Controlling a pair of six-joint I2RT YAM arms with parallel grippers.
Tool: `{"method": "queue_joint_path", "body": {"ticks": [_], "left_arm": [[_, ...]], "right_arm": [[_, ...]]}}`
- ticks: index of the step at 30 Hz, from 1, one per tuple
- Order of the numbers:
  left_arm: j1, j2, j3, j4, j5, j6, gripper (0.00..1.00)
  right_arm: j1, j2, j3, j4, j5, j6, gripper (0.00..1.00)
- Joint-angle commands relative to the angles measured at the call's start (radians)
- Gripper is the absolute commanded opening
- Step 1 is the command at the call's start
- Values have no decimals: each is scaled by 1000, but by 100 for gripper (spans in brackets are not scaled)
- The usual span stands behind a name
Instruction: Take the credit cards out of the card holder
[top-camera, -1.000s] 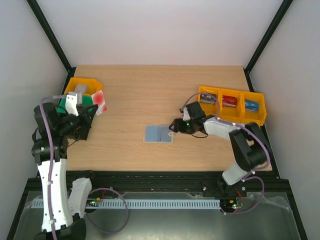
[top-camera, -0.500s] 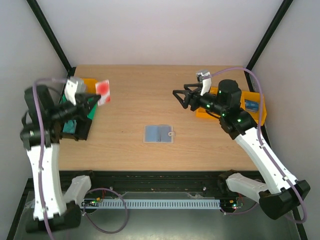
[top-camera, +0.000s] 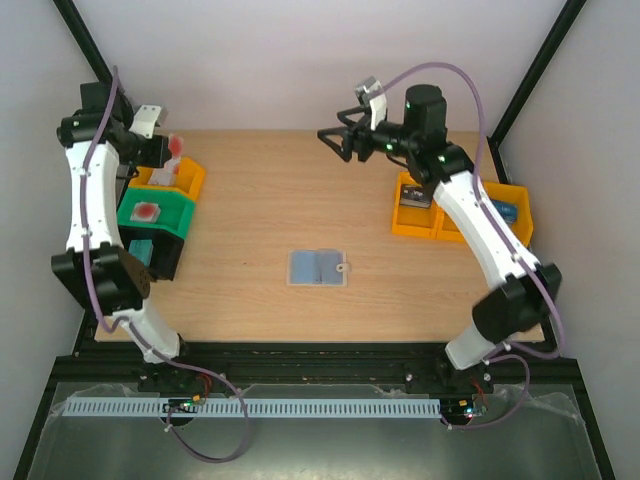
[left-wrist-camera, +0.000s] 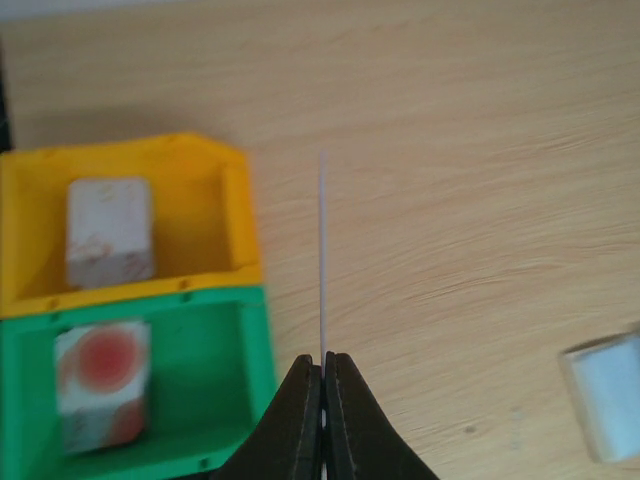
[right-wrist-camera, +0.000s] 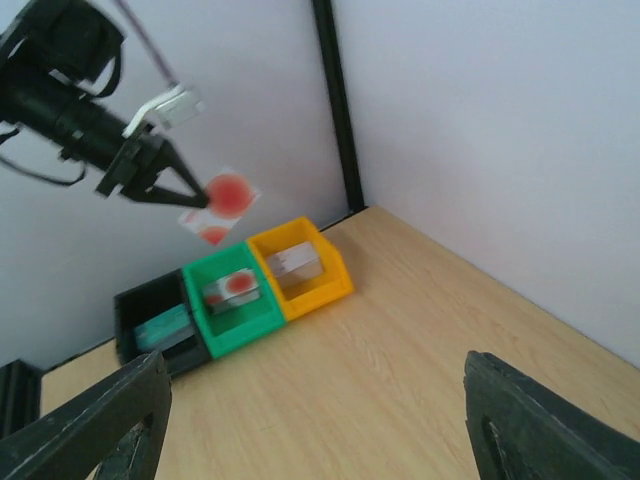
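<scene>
Table (top-camera: 260, 210): carries the bins at both side edges and the card holder near its middle.
Right arm (top-camera: 480, 225): raised high over the far side of the table, probably to leave the centre free.
Left arm (top-camera: 85, 200): raised at the far left, wrist above the left-hand bins.
Row of yellow bins (top-camera: 415, 228): at the right edge; not involved in this step.
Green bin (left-wrist-camera: 250, 400): holds a stack marked with a red spot. It matches the held card, so it is the likely drop point.
Yellow bin (left-wrist-camera: 235, 210): just behind the green bin; holds a pale stack.
Right gripper (right-wrist-camera: 315, 370): released, fingers wide apart with nothing between them.
Left gripper (left-wrist-camera: 323, 365): clenched on the credit card, pinching one edge so the card hangs free for release.
Card holder (top-camera: 317, 268): lies open and flat, blue inside up, snap tab to the right, well apart from both grippers. Whether cards remain in it cannot be told.
Credit card (right-wrist-camera: 225, 200): pale with a red spot, held in the air above the bins.
</scene>
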Motion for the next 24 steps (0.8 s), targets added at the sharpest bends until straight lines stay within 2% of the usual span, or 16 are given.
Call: {"method": "queue_joint_path", "body": {"ticks": [1, 3, 6, 14, 20, 24], "left_arm": [[45, 121, 156, -188, -252, 58, 2], [71, 158, 184, -199, -293, 58, 2], [113, 176, 166, -198, -317, 103, 2], [156, 254, 74, -198, -415, 218, 2], [190, 355, 83, -149, -403, 257, 2], [188, 411, 101, -141, -332, 243, 2]], "right_arm": [[-95, 199, 126, 80, -131, 169, 78], [-123, 275, 150, 200, -172, 354, 78], [-134, 351, 177, 285, -178, 454, 78], [-134, 440, 221, 270, -179, 466, 76], [-134, 449, 219, 240, -178, 460, 75], [-134, 446, 219, 217, -179, 442, 74]]}}
